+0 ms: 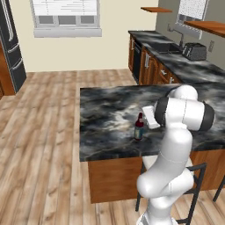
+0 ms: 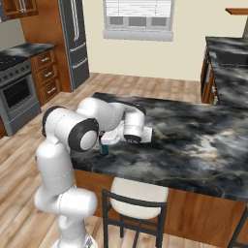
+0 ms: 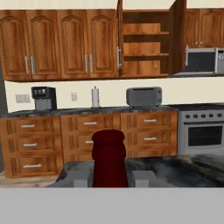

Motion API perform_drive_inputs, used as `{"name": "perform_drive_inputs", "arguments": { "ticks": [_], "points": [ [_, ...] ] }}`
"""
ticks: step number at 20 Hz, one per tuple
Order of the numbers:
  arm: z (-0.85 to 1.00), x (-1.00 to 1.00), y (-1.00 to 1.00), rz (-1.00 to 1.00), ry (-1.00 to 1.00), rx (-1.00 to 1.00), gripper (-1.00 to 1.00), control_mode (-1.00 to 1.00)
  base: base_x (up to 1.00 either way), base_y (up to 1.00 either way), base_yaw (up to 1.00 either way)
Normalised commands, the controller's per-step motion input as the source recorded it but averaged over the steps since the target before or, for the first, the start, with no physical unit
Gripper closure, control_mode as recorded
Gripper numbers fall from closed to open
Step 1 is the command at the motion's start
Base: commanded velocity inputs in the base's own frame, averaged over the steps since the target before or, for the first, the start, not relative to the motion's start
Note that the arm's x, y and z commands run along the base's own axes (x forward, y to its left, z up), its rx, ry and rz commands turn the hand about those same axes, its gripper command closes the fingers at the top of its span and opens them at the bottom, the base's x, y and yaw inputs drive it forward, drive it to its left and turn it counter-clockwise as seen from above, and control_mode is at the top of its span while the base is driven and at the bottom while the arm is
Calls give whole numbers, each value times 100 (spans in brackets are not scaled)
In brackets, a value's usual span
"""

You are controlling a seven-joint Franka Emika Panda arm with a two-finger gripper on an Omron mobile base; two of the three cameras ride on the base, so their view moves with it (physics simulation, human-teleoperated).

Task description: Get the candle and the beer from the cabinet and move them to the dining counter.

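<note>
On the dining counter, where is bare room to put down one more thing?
The dining counter is bare left of and beyond the beer, up to its far edge. The only crowded spot is around the beer, near the front edge, where the pincer closes on it.

Bare marbled island top (image 1: 110, 114) spreads across the centre of the left base frame, open to the left of and behind the bottle (image 1: 139, 127) standing near the front edge. The arm's own hand (image 1: 184, 112) crowds the right of the bottle. At lower right, a stool (image 1: 193, 176) sits tucked under the edge. Open wood floor (image 1: 44, 132) fills the left side.
</note>
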Motion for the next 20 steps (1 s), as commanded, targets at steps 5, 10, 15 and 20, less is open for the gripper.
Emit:
{"name": "perform_drive_inputs", "arguments": {
  "ticks": [5,10,15,20],
  "points": [
    [-15,21,0,0,-1,0,100,-100,0,0,0],
    [-4,30,0,0,-2,0,100,-100,0,0,0],
    [-2,22,0,0,-1,0,100,-100,0,0,0],
    [-19,7,0,0,0,0,100,-100,0,0,0]
  ]
}}
